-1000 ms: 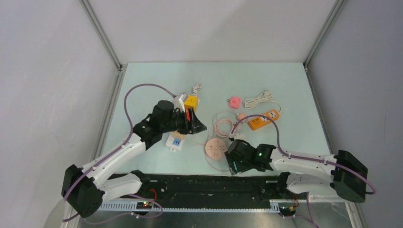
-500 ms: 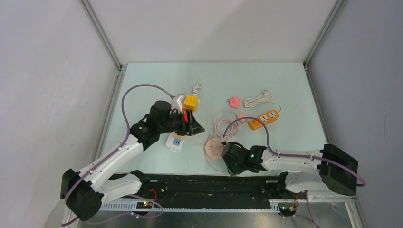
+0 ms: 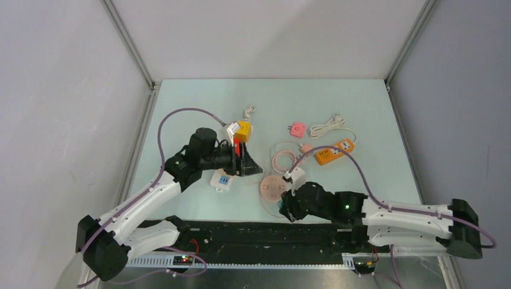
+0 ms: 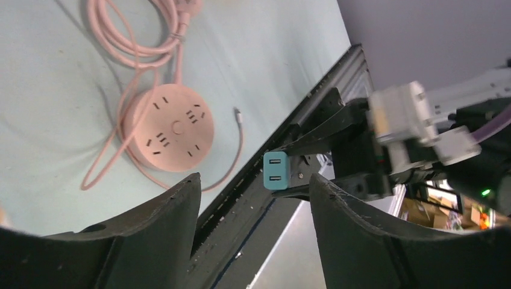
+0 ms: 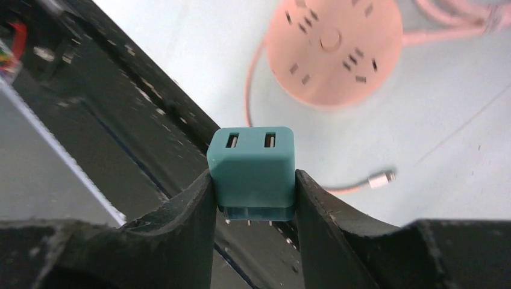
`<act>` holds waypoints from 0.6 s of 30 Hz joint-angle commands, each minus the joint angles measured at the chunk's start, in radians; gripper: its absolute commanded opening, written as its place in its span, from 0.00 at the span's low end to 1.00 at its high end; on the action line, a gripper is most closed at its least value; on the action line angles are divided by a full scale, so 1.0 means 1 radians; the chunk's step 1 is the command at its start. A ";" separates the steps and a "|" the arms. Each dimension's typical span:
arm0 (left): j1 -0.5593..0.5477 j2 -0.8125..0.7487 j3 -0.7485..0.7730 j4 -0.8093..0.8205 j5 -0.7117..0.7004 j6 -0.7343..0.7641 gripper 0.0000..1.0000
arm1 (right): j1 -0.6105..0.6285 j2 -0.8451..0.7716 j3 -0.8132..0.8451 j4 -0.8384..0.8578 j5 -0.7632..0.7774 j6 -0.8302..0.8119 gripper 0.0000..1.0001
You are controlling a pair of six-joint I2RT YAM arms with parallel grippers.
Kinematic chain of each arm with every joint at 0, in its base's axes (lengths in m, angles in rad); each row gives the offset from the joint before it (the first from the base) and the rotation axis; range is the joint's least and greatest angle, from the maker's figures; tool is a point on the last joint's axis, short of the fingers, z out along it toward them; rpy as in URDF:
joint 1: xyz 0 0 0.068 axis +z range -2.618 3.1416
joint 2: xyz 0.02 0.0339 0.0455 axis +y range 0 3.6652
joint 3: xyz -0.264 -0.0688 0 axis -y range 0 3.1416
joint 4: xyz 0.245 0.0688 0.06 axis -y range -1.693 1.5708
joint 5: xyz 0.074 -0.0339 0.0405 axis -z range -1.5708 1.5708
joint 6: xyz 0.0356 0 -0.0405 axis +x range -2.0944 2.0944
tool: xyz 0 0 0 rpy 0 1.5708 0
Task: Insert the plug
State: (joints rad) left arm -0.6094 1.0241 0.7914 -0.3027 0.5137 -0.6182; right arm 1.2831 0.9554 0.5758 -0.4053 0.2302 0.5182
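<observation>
right gripper [image 5: 253, 180]: clamped on the teal usb charger [image 5: 251, 162], one finger on each side face, usb ports toward the wrist camera, prongs apparently on the far underside and mostly hidden. held off the table [image 3: 361, 108] close to the near edge, just short of the pink round power strip [image 3: 272, 188], not touching it. left gripper [image 3: 247, 164]: jaws apart, nothing between them, hovering near the white socket block [image 3: 222, 179].

to do this well: carry the charger forward over the strip, pick one socket group, and square the prongs to its slots before descending. go straight down, no tilt; press only after feeling both prongs in the slots. mind the coiled pink cord [image 4: 172, 39] and the thin cable end [image 5: 381, 177] beside the strip. consider pinning the strip with the left gripper against sliding under the push.

right arm laid low along the near edge, forearm reaching left, wrist turned toward the table. left arm bent at the elbow, reaching over mid-table.
</observation>
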 commanded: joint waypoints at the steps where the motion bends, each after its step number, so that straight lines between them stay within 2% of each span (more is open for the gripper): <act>1: -0.062 -0.019 0.060 0.019 0.102 0.040 0.71 | 0.020 -0.129 -0.007 0.152 0.039 -0.133 0.26; 7: -0.133 -0.003 0.092 0.045 0.089 -0.004 0.73 | 0.042 -0.191 -0.007 0.267 0.033 -0.249 0.29; 12: -0.194 0.008 0.068 0.120 0.080 -0.064 0.83 | 0.045 -0.176 -0.007 0.334 0.005 -0.339 0.32; 18: -0.229 0.060 -0.015 0.234 0.131 -0.111 0.82 | 0.048 -0.168 -0.006 0.380 -0.015 -0.432 0.35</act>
State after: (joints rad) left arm -0.8139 1.0508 0.8196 -0.1654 0.6003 -0.6895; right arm 1.3231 0.7887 0.5694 -0.1226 0.2306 0.1806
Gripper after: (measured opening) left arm 0.826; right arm 0.482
